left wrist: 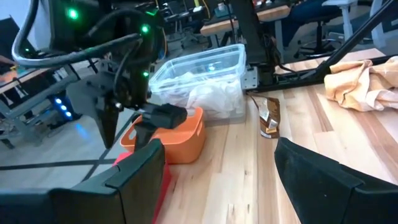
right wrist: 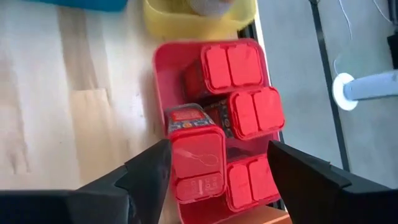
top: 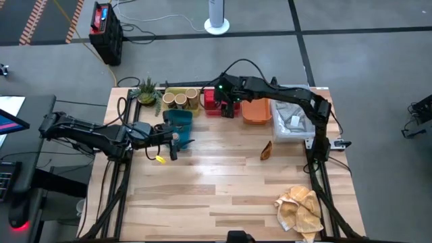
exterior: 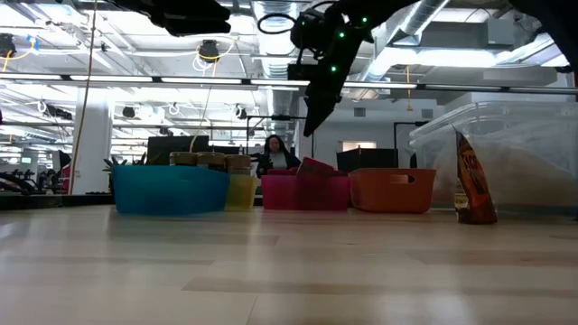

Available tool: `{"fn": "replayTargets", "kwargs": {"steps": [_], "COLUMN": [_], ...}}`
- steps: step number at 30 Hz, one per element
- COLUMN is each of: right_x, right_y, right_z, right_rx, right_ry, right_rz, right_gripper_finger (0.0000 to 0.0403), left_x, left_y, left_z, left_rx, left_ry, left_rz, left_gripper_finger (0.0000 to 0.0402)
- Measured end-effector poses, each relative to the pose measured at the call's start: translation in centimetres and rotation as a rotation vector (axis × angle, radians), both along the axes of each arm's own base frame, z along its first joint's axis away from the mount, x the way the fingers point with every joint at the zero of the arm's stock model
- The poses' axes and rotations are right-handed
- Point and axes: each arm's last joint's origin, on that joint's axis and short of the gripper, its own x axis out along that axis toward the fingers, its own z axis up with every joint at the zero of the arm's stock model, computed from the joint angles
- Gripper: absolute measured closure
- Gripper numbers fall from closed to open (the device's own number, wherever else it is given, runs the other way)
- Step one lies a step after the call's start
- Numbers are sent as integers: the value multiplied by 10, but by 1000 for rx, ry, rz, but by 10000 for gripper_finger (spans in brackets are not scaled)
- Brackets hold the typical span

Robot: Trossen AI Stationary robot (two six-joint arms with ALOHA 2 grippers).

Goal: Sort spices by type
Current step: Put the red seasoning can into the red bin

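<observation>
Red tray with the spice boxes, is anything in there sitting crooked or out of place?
Yes. In the red tray, one red spice box sits tilted, lid still facing up, beside the upright boxes. The open right pincer hovers directly above it.

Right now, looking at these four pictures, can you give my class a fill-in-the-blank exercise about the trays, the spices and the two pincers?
1. The right pincer hangs open over the ____ tray, which holds the red boxes.
2. The tan jars stand in the ____ tray.
3. The brown packet stands on the bare ____.
4. The left pincer waits open beside the ____ tray.

Missing words: red; yellow; table; teal
</observation>
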Motion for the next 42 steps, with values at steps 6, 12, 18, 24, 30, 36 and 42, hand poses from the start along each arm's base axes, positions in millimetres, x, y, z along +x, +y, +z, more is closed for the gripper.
{"fn": "replayTargets", "kwargs": {"steps": [6, 12, 18, 24, 30, 36, 42], "right_x": [0, 7, 7, -1, -8, -12, -7], "right_y": [-17, -41, -43, -37, -32, -37, -52], "right_z": [-15, -61, -60, -30, -12, -15, -29], "right_rx": [0, 80, 78, 54, 53, 38, -8], "right_ry": [-3, 53, 47, -22, -61, -48, -55], "right_rz": [-42, -76, -79, -107, -126, -241, -292], "right_gripper_finger": [113, 113, 113, 113, 113, 113, 113], "left_x": [0, 0, 0, 0, 0, 0, 0], "left_y": [0, 0, 0, 0, 0, 0, 0], "left_z": [0, -1, -2, -2, -2, -2, -1], "left_rx": [0, 1, 3, 3, 3, 2, 3], "left_ry": [1, 16, 19, 22, 21, 19, 16], "left_rz": [0, -1, -1, -1, -1, -1, -1], "left_gripper_finger": [113, 113, 113, 113, 113, 113, 113]}}
